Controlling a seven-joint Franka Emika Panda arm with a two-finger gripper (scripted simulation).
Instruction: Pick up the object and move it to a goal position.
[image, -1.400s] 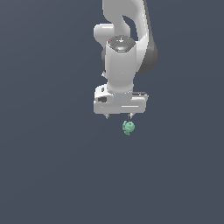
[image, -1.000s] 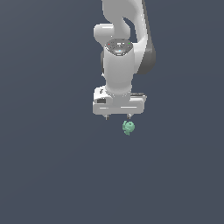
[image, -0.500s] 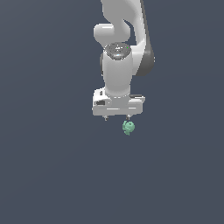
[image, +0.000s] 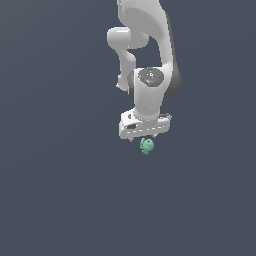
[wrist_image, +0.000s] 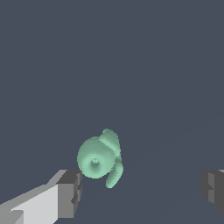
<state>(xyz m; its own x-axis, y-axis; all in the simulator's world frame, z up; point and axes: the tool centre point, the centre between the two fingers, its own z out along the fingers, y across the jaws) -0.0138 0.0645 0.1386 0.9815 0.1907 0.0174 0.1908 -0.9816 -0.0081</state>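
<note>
The object (image: 146, 145) is a tiny mint-green lumpy item with small knobs, lying on the dark grey floor. In the exterior view my white gripper (image: 145, 136) hangs straight down just above it, and the hand hides most of the fingers. In the wrist view the object (wrist_image: 99, 157) lies between the two dark finger pads, close to one pad (wrist_image: 69, 194) and far from the other pad (wrist_image: 213, 186). The gripper (wrist_image: 142, 190) is open wide and holds nothing. No goal marker shows.
A plain dark grey floor (image: 60, 190) fills both views. The white arm (image: 145, 45) rises above the hand to the frame's upper edge. No other objects, containers or edges are in view.
The hand has come down and shifted toward the exterior view's right, now right over the object. The wrist has turned about its axis. The object has not moved.
</note>
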